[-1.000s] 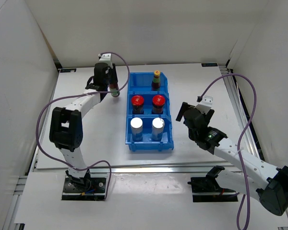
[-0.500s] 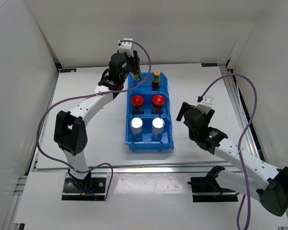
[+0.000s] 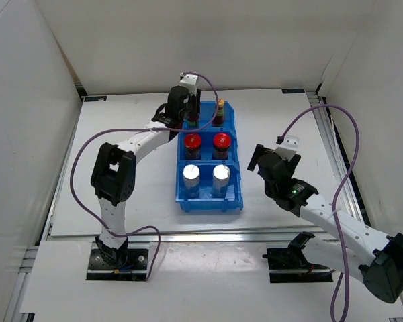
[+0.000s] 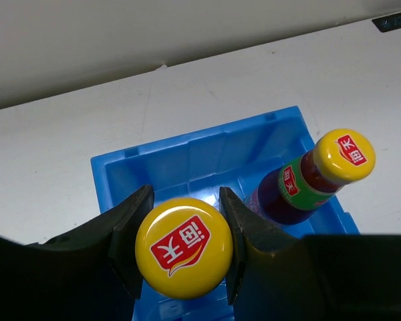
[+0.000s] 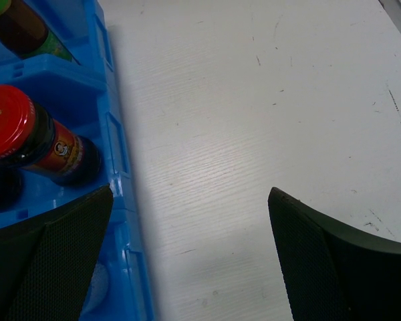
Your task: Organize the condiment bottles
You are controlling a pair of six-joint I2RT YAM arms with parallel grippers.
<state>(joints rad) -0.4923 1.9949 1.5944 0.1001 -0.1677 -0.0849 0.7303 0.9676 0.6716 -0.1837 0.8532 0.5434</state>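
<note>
My left gripper (image 4: 184, 249) is shut on the yellow cap of a slim dark bottle (image 4: 185, 246) and holds it over the far-left compartment of the blue bin (image 4: 187, 147). The second slim yellow-capped, green-necked bottle (image 4: 301, 187) stands in the far-right compartment (image 3: 219, 111). Two dark jars with red lids (image 3: 192, 140) (image 3: 221, 139) fill the middle row. Two white bottles with silver caps (image 3: 191, 174) (image 3: 220, 172) fill the near row. In the top view the left gripper (image 3: 191, 119) covers the held bottle. My right gripper (image 5: 187, 254) is open and empty above the table, right of the bin.
The blue bin (image 3: 211, 203) sits mid-table, its right wall (image 5: 117, 154) beside my right gripper (image 3: 258, 161). White walls enclose the table on three sides. A metal rail (image 3: 336, 154) runs along the right edge.
My left arm has carried the slim bottle rightwards from the table left of the bin to above the bin's far-left compartment. The right arm has not moved.
</note>
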